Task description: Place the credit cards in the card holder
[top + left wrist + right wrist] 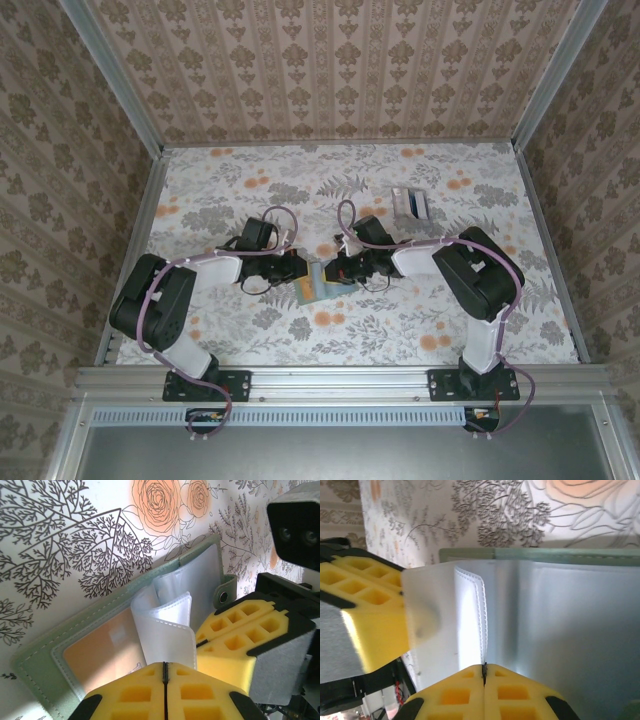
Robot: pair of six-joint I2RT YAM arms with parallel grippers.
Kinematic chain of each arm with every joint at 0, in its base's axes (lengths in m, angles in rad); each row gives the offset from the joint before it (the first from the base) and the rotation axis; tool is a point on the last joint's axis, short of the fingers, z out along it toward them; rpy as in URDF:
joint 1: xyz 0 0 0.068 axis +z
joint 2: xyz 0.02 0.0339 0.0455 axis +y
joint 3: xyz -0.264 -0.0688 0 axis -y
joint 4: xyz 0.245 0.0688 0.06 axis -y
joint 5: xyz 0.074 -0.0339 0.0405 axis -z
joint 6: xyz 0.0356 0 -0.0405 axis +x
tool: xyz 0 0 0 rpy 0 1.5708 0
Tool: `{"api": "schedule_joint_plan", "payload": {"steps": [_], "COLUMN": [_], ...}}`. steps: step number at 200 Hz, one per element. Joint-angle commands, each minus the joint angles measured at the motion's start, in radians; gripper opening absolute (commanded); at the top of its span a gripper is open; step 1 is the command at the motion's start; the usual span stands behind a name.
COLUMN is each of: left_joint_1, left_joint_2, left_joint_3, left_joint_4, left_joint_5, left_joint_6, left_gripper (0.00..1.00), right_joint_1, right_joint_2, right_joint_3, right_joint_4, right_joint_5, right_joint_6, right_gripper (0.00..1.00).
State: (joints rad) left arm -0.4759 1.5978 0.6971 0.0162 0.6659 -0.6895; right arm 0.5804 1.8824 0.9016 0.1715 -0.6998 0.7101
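Left gripper [165, 680] and right gripper [484, 677]: each pinched shut on clear sleeves [165, 630] of open card holder [75, 630]; credit cards [411, 203] well apart.

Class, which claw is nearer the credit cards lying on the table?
Right. The right claw is at the card holder, left of the credit cards; the left claw is farther left.

Table with a floral cover, two items on it.
We see the table [400, 330] under a white cover printed with grey leaves and orange roses. The card holder [322, 287] lies open near the middle, grey-green edge showing, clear sleeves facing up. The credit cards [410, 203] sit as a small pile toward the far right, well apart from the card holder.
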Motion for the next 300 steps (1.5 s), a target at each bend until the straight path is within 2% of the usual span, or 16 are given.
{"api": "schedule_joint_plan", "payload": {"steps": [1, 41, 49, 107, 143, 165, 198, 213, 218, 237, 267, 300], "left_joint_1": [0.01, 0.013, 0.042, 0.063, 0.062, 0.058, 0.032, 0.026, -0.007, -0.041, -0.089, -0.11], "left_joint_2": [-0.024, -0.074, -0.077, -0.158, -0.125, -0.116, -0.101, -0.09, -0.085, -0.061, -0.007, 0.059], "left_joint_3": [-0.005, -0.028, -0.029, -0.052, -0.037, -0.033, -0.011, 0.004, 0.01, 0.043, 0.11, 0.166], "left_joint_4": [-0.003, -0.026, -0.036, -0.061, -0.059, -0.049, -0.052, -0.058, -0.057, -0.057, -0.055, -0.028], "left_joint_5": [-0.001, 0.004, 0.006, -0.016, 0.018, 0.021, 0.025, 0.025, 0.024, 0.02, 0.006, 0.011], "left_joint_6": [-0.01, 0.003, 0.006, 0.015, 0.023, 0.021, 0.033, 0.04, 0.043, 0.047, 0.047, 0.027], "left_gripper": [0.1, 0.19, 0.19, 0.21, 0.21, 0.21, 0.2, 0.2, 0.2, 0.2, 0.2, 0.2], "right_joint_1": [-0.002, -0.002, -0.003, -0.014, -0.029, -0.044, -0.05, -0.051, -0.051, -0.051, -0.072, -0.159], "right_joint_2": [-0.004, -0.017, -0.019, -0.079, -0.115, -0.133, -0.15, -0.165, -0.171, -0.205, -0.288, -0.388], "right_joint_3": [0.022, 0.03, 0.03, 0.031, 0.038, 0.054, 0.091, 0.095, 0.096, 0.094, 0.093, 0.104], "right_joint_4": [-0.077, -0.13, -0.136, -0.218, -0.255, -0.325, -0.457, -0.491, -0.502, -0.532, -0.561, -0.585], "right_joint_5": [0.065, 0.103, 0.111, 0.165, 0.173, 0.219, 0.35, 0.399, 0.417, 0.472, 0.526, 0.545], "right_joint_6": [-0.026, -0.042, -0.043, -0.07, -0.113, -0.149, -0.216, -0.222, -0.225, -0.228, -0.239, -0.256], "right_gripper": [0.02, 0.0, 0.0, 0.0, 0.0, 0.0, 0.0, 0.09, 0.12, 0.22, 0.29, 0.34]}}
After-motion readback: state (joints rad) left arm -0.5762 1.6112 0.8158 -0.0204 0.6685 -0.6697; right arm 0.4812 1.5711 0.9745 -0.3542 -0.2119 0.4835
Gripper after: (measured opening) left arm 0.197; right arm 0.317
